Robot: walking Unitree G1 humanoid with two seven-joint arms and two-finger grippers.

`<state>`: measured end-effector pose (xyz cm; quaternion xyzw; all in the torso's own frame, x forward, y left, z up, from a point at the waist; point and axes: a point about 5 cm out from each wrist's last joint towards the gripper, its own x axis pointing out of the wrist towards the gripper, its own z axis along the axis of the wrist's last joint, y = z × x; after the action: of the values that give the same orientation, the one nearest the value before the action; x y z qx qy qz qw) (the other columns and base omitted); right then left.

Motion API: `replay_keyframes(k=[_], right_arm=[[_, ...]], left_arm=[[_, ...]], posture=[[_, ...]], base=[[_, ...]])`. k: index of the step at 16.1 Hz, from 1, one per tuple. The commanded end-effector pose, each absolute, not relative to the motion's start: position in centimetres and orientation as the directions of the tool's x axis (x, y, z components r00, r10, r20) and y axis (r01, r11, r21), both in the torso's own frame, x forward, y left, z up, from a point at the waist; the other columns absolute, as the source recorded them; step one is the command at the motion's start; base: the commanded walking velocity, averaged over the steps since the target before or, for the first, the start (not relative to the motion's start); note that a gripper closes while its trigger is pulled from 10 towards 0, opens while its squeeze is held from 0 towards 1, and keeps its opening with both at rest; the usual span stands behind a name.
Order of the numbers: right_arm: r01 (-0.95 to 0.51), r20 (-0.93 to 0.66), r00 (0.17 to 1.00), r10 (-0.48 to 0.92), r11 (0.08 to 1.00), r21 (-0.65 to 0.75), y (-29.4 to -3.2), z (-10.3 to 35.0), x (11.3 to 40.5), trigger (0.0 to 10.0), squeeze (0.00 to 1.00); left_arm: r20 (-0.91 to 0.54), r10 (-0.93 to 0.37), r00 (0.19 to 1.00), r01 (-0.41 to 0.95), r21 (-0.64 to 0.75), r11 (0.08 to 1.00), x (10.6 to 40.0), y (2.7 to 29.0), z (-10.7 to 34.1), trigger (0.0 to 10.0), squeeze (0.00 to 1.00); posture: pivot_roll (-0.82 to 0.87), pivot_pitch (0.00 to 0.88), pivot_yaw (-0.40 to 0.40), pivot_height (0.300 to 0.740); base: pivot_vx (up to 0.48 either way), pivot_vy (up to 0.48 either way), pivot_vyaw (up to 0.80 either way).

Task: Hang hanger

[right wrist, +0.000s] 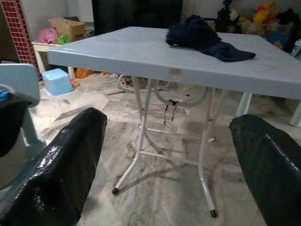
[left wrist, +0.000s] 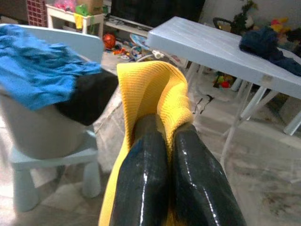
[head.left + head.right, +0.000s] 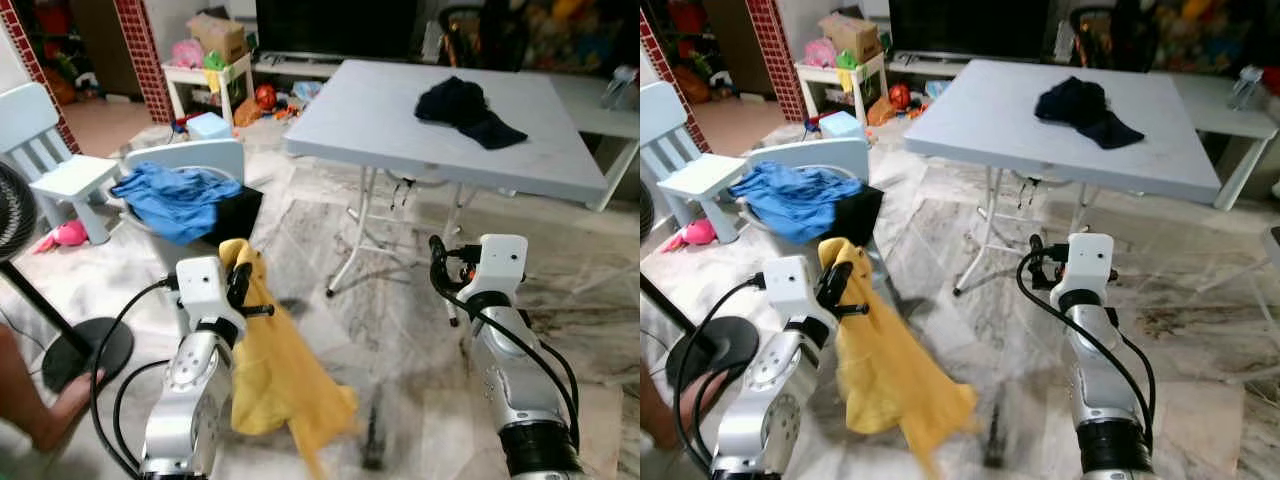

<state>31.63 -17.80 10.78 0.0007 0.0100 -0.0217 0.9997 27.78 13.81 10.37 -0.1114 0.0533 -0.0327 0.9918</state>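
My left gripper (image 3: 240,278) is shut on the top fold of a yellow garment (image 3: 275,370), which hangs down over the floor. In the left wrist view the two black fingers (image 2: 146,174) pinch the yellow knit (image 2: 150,89). My right gripper (image 1: 164,117) stands open and empty, held up in front of the light blue folding table (image 3: 400,120). A dark navy garment (image 3: 465,108) lies crumpled on the table top. Pale curved pieces that look like hangers (image 1: 181,100) hang under the table; their exact shape is hard to tell.
A white basket on a small stool (image 3: 200,160) holds blue cloth (image 3: 172,197) and black cloth at my left. A pale child's chair (image 3: 55,160) and a fan's base (image 3: 85,350) stand further left. A person's leg and foot show at lower left. A blurred dark object (image 3: 372,440) lies on the marble floor.
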Motion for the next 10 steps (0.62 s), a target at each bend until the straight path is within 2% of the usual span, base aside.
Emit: replay_keyframes(k=[1, 8, 10], right_arm=[[0.014, 0.001, 1.000, -0.014, 1.000, -0.002, -16.94, 11.45, 31.99, 10.0, 0.00], [0.004, 0.000, 1.000, -0.004, 1.000, -0.006, -16.86, 11.49, 32.07, 10.0, 0.00], [0.001, -0.002, 1.000, -0.001, 1.000, -0.009, -16.84, 11.54, 32.13, 10.0, 0.00]], left_arm=[[-0.059, -0.061, 0.996, 0.048, -0.206, 0.977, 28.04, 14.38, 11.18, 10.0, 0.00], [-0.019, -0.121, 0.992, 0.113, -0.255, 0.961, 27.86, 13.97, 11.48, 10.0, 0.00], [-0.012, -0.126, 0.992, 0.118, -0.259, 0.959, 27.87, 13.97, 11.55, 10.0, 0.00]], posture=[[-0.05, 0.000, -0.007, 0.740], [-0.05, 0.000, -0.015, 0.740], [-0.05, 0.000, -0.016, 0.740]], base=[[0.000, 0.000, 0.00], [0.000, 0.000, 0.00], [0.126, 0.000, -0.69]])
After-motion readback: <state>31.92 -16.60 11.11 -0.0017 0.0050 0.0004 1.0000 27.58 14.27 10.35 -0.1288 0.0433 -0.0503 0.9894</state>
